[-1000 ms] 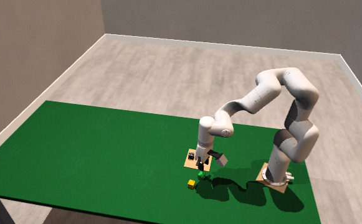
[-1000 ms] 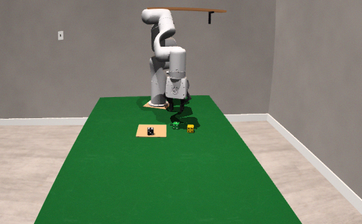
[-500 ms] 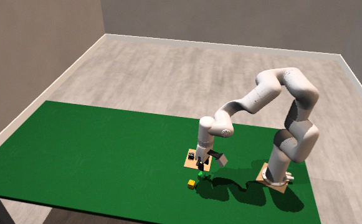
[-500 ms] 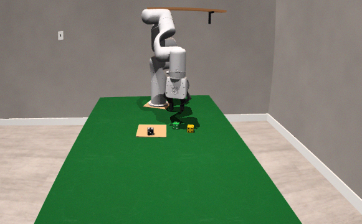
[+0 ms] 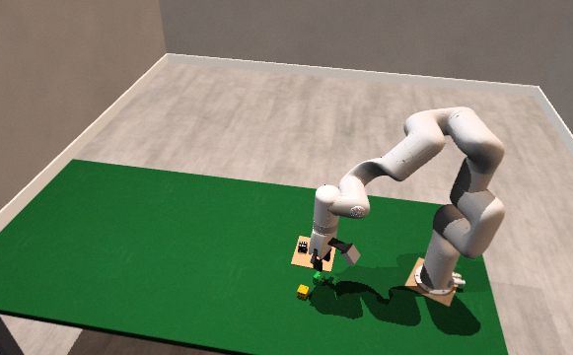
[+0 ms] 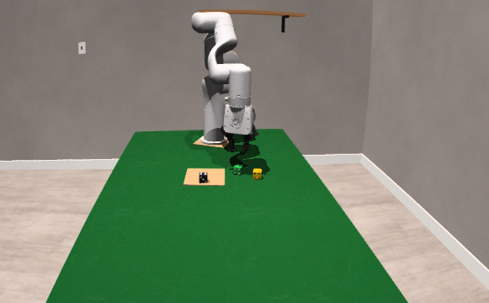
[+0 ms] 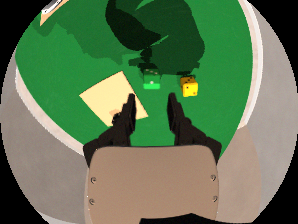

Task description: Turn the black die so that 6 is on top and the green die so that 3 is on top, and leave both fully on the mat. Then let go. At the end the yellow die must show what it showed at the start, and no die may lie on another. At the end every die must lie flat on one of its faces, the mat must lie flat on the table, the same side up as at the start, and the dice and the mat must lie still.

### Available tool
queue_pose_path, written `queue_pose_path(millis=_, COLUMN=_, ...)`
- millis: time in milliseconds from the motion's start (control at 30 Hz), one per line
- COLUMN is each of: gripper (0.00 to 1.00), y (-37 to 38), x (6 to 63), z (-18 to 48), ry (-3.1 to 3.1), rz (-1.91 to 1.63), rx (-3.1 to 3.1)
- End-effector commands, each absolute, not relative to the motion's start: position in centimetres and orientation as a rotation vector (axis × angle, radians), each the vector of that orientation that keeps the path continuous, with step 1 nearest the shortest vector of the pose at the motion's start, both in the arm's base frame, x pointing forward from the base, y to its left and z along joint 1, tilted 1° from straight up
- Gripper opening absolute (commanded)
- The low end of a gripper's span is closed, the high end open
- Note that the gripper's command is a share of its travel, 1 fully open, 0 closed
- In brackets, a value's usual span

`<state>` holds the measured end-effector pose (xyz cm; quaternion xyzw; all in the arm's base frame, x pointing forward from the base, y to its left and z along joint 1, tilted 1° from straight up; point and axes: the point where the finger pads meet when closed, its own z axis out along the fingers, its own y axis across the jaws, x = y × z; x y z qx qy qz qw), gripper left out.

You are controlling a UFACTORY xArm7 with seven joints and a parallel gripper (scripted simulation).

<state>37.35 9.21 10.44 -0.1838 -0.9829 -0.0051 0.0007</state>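
Observation:
The black die (image 5: 303,247) lies on the small tan mat (image 5: 310,256), also seen in the exterior view (image 6: 204,177). The green die (image 5: 318,277) lies on the green table top just off the mat's edge, with the yellow die (image 5: 303,292) beside it. My gripper (image 6: 237,148) hangs above the table, pointing down, fingers partly apart with nothing between them. In the wrist view the green die (image 7: 153,83) sits just ahead of the gap between my fingertips, the yellow die (image 7: 189,86) to its right and the mat (image 7: 109,96) to the left. The black die is hidden there.
The arm's base (image 5: 436,283) stands on a tan plate at about the middle of the table's right end in the top view. The arm's shadow reaches the green die but not the yellow one. A wooden shelf (image 6: 252,13) hangs on the wall behind the arm.

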Motion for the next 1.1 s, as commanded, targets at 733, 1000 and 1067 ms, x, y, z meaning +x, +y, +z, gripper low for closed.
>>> queue_pose_path(millis=733, gripper=0.47, y=9.3, x=37.5, z=7.6, ry=-3.09, rz=-0.019, rx=-0.578)
queue_pose_path(millis=1000, gripper=0.47, y=9.3, x=37.5, z=6.5, ry=-3.09, rz=-0.019, rx=-0.578)
queue_pose_path(millis=1067, gripper=0.47, y=9.3, x=37.5, z=6.3, ry=-3.09, rz=-0.019, rx=-0.578)
